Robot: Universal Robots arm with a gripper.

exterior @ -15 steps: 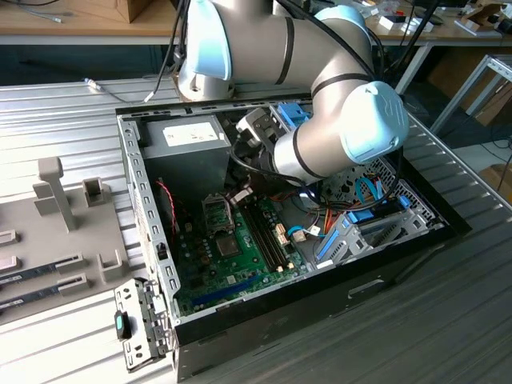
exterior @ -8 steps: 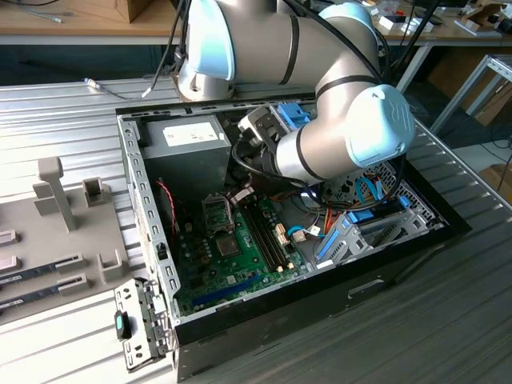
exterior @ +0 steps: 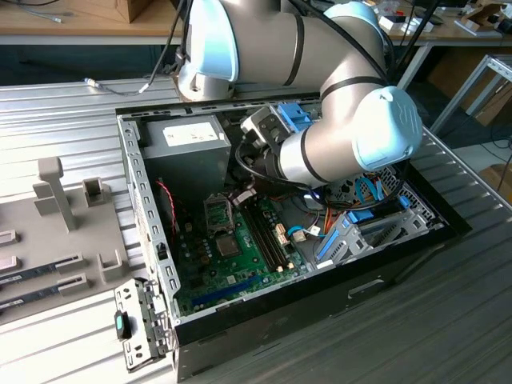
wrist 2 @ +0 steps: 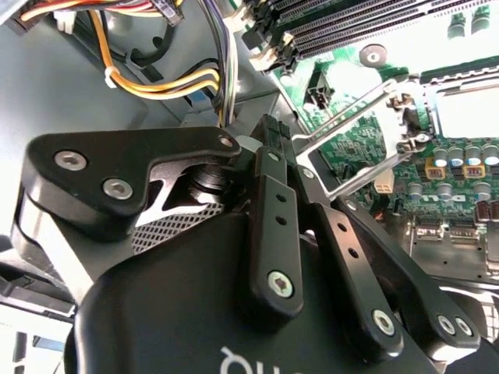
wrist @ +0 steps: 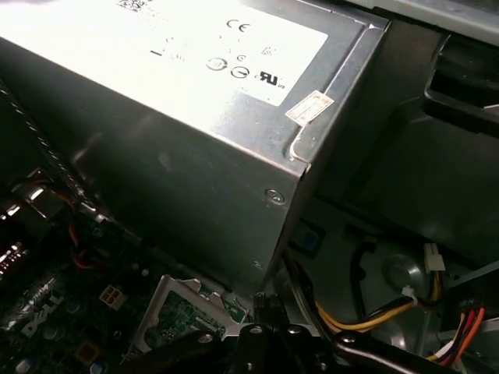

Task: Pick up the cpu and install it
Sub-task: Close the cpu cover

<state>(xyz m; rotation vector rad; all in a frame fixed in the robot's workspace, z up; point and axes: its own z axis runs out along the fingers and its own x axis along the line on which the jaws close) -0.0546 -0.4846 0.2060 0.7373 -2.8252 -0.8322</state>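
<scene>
My gripper (wrist 2: 269,128) is down inside an open computer case (exterior: 152,232), beside the grey power supply (exterior: 188,148). Its black fingers (wrist 2: 277,195) meet at the tips, shut, with nothing visible between them. In the exterior view the gripper (exterior: 242,195) hangs just above the processor socket (exterior: 218,210) on the green motherboard. The tips sit next to the socket's raised metal hold-down frame (wrist 2: 343,156) and its wire lever. The socket (wrist 2: 460,109) is glared white inside. The cpu is hidden. In the first wrist view the gripper (wrist: 265,308) is beside that frame (wrist: 183,319).
The power supply (wrist: 195,117) stands close by. Bundled yellow and orange cables (wrist 2: 164,82) run near the fingers. Black memory slots (exterior: 264,232) lie beside the socket. A grey parts tray (exterior: 56,232) sits at the exterior view's left.
</scene>
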